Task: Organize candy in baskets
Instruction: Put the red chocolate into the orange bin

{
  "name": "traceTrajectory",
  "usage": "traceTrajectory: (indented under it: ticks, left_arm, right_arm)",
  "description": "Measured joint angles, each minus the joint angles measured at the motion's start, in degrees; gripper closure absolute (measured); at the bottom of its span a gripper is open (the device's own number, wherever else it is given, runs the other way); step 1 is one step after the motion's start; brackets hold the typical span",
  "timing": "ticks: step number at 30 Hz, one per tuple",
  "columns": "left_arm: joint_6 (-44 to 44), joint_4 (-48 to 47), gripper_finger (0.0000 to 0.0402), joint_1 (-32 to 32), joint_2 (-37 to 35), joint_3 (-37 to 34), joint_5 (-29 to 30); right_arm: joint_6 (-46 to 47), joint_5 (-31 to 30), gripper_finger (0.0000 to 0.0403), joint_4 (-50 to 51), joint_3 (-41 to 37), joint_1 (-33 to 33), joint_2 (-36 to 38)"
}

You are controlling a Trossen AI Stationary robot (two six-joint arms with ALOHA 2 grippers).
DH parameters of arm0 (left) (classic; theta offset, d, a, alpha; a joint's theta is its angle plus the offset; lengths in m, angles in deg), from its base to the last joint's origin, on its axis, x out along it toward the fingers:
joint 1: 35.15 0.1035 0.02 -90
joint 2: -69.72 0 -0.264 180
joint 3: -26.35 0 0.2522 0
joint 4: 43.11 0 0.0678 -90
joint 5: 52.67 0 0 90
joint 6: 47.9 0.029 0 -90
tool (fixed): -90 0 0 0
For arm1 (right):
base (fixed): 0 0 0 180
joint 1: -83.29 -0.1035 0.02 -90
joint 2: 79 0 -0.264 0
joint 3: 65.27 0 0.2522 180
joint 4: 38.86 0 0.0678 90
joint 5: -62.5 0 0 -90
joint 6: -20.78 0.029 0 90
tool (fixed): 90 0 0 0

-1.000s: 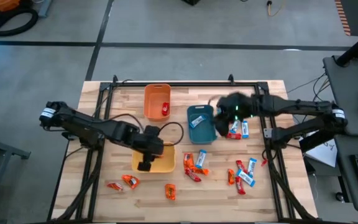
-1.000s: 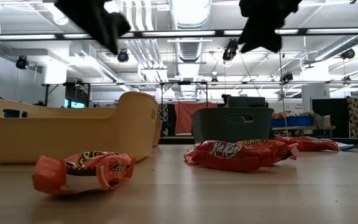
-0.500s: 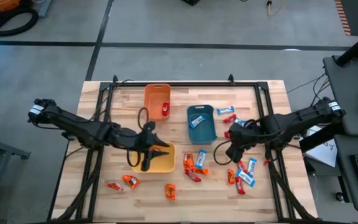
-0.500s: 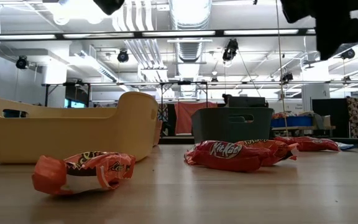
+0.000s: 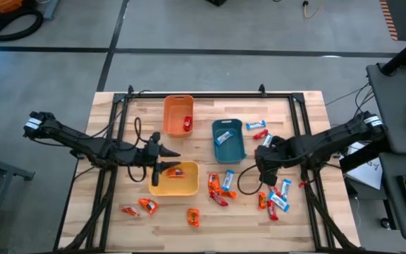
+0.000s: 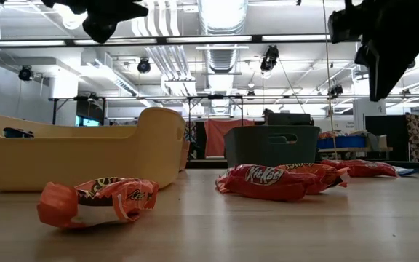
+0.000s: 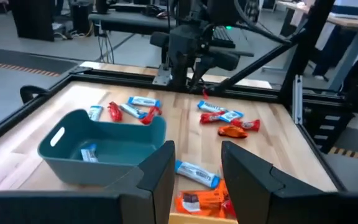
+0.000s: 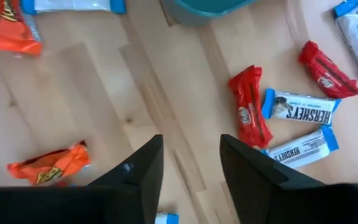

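- The left gripper (image 5: pixel 166 168), fingers apart and empty, has pulled back to the yellow basket's (image 5: pixel 174 188) edge; an orange candy (image 5: pixel 175 171) lies inside, just beside it.
- The right gripper (image 5: pixel 264 161), spread and empty, has left the teal basket (image 5: pixel 228 140) and hovers over loose candies (image 5: pixel 277 195), likely picking next.

**Three baskets mid-table, candy scattered right and front**

Three baskets are set mid-table: one basket (image 5: pixel 178 115) at the back, a second (image 5: pixel 228 140) to its right, a third (image 5: pixel 174 179) in front. One candy (image 5: pixel 187 124) is seen in the first, one (image 5: pixel 224 138) in the second, one (image 5: pixel 174 171) in the third. Loose candy (image 5: pixel 275 196) is scattered to the right and along the front edge (image 5: pixel 146 205).
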State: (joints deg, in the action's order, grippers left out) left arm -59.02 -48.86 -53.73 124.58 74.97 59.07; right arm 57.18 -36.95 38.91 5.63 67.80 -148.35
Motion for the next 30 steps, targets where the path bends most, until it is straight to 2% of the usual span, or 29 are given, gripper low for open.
traceTrajectory:
  ticks: [7, 13, 17, 21, 26, 30]
  left_arm:
    - [-0.1, 1.8, 0.0287, 0.0, -0.3, -0.4, 6.2]
    - [0.3, 2.4, 0.0287, 0.0, 0.3, 0.4, 7.4]
    - [0.5, 2.3, 0.0287, 0.0, 0.3, 0.5, 7.7]
    - [0.5, 1.8, 0.0287, 0.0, 0.2, 0.4, 7.7]
    - [1.5, 0.6, 0.0287, 0.0, 0.2, 0.4, 7.7]
    - [1.8, 0.4, 0.0287, 0.0, 0.2, 0.4, 7.7]
  right_arm:
    - [-1.9, -3.4, 0.0199, -0.5, -0.3, 0.2, -4.5]
    - [0.0, -4.1, 0.0195, -1.8, -0.4, 3.0, -10.8]
    - [-2.1, -4.1, 0.0195, -3.6, -0.9, 3.8, -12.6]
    - [-6.1, -3.9, 0.0195, -6.1, -3.2, 5.3, -10.7]
    - [-14.0, -3.6, 0.0195, -9.2, -7.8, 7.5, -5.0]
    - [-16.3, -3.6, 0.0195, -12.4, -12.6, 10.4, -0.5]
